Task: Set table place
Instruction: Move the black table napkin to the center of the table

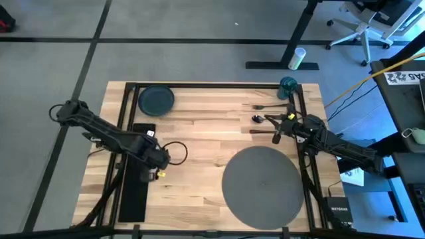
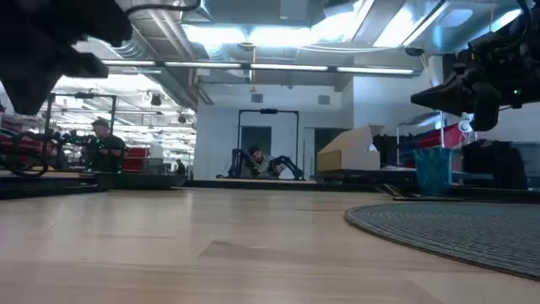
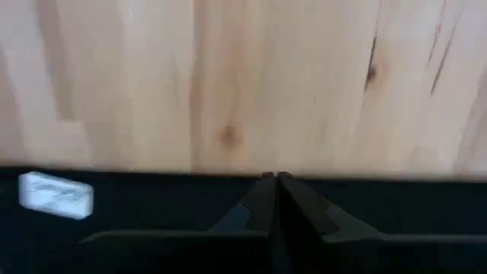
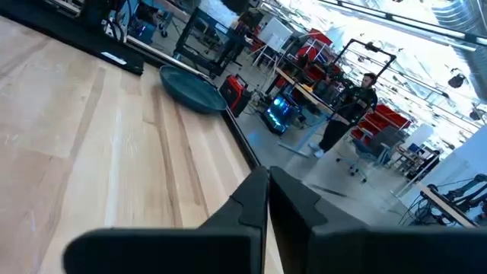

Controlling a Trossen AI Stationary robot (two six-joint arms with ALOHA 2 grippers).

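High view: table (image 1: 199, 126) carries the place setting in scattered parts, not yet assembled. Grey placemat (image 1: 260, 184) lies alone near the front right corner, bare, evidently the base everything else must land on. Dark plate (image 1: 156, 99) sits at the far left corner, well apart from it. Black napkin (image 1: 137, 174) runs along the left edge. Fork (image 1: 264, 105), spoon (image 1: 263, 119) and knife (image 1: 264, 131) lie grouped near the far right corner; teal cup (image 1: 288, 85) stands at that corner by the rail.

Left gripper (image 1: 159, 174) hangs low at the napkin's inner edge. Left wrist view: its fingers (image 3: 275, 199) are pressed together, tips meeting over the black cloth with nothing visibly between them; looks like a pinch being set up or just missed, cannot tell which.

Right gripper (image 1: 279, 127) hovers over the cutlery, beside the knife. Right wrist view: fingers (image 4: 262, 199) clenched, holding nothing; probably positioned to take cutlery next.
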